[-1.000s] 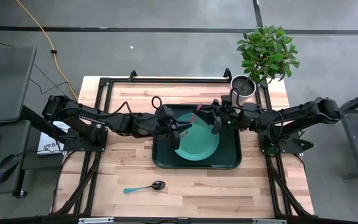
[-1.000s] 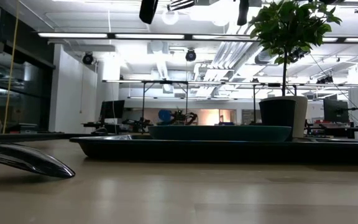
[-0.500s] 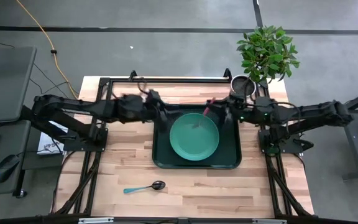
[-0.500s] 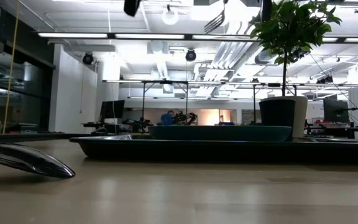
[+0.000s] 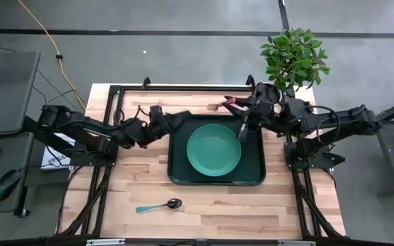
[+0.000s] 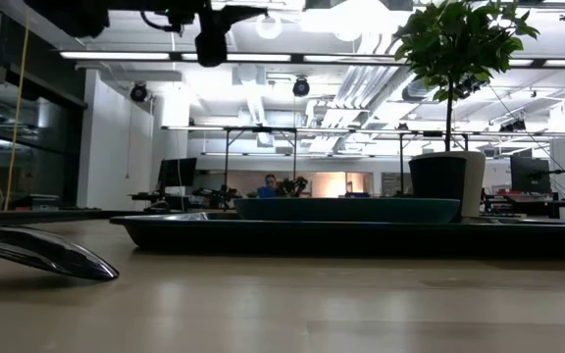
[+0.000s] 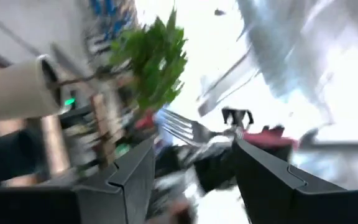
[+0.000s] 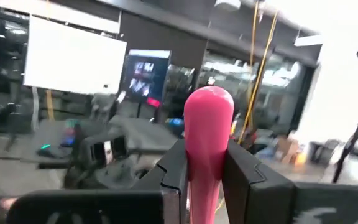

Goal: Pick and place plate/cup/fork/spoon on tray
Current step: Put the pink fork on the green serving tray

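Right wrist view alone shows the right claw (image 8: 205, 163) clamped on the fork (image 8: 207, 124); left claw's state unclear.

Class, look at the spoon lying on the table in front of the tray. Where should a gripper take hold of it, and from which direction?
Grip the spoon at the middle of its teal handle, coming straight down from above. It lies flat on bare wood in front of the tray, so only a top approach fits, with the jaws set across the thin handle. The dark oval bowl is rounded and shiny, probably a poorer hold.
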Robot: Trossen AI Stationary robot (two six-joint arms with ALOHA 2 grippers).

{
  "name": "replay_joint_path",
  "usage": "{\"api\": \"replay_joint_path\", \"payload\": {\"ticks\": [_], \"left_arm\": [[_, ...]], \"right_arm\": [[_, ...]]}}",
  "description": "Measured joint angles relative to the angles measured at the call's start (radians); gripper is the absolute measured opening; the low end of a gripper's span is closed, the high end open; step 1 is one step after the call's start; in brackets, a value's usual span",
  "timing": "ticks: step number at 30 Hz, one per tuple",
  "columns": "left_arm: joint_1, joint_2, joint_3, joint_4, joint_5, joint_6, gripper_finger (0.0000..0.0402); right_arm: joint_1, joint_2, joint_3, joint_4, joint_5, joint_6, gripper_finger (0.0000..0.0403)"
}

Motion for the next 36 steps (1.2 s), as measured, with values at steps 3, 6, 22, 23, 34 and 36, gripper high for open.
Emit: {"api": "replay_joint_path", "payload": {"ticks": [3, 6, 22, 23, 34, 36], "left_arm": [[-0.013, 0.063, 0.009, 0.127, -0.055, -0.045, 0.0198], [-0.018, 0.11, 0.048, 0.208, -0.09, -0.063, 0.0198], [0.012, 0.148, 0.188, 0.243, -0.167, -0.014, 0.0198], [0.013, 0.148, 0.188, 0.242, -0.166, -0.02, 0.0198], [0.012, 0.148, 0.188, 0.242, -0.179, -0.04, 0.0178], [0.012, 0.148, 0.188, 0.241, -0.183, -0.04, 0.0158]], "right_arm": [[-0.006, 0.063, 0.053, 0.091, -0.001, -0.073, 0.0045], [-0.009, 0.122, 0.093, 0.142, -0.003, -0.124, 0.0045], [-0.012, 0.255, 0.16, 0.259, -0.094, -0.156, 0.0045], [-0.013, 0.261, 0.16, 0.27, -0.096, -0.156, 0.0045], [-0.013, 0.288, 0.159, 0.277, -0.051, -0.195, 0.0045], [-0.013, 0.288, 0.159, 0.275, -0.044, -0.215, 0.0045]]}}
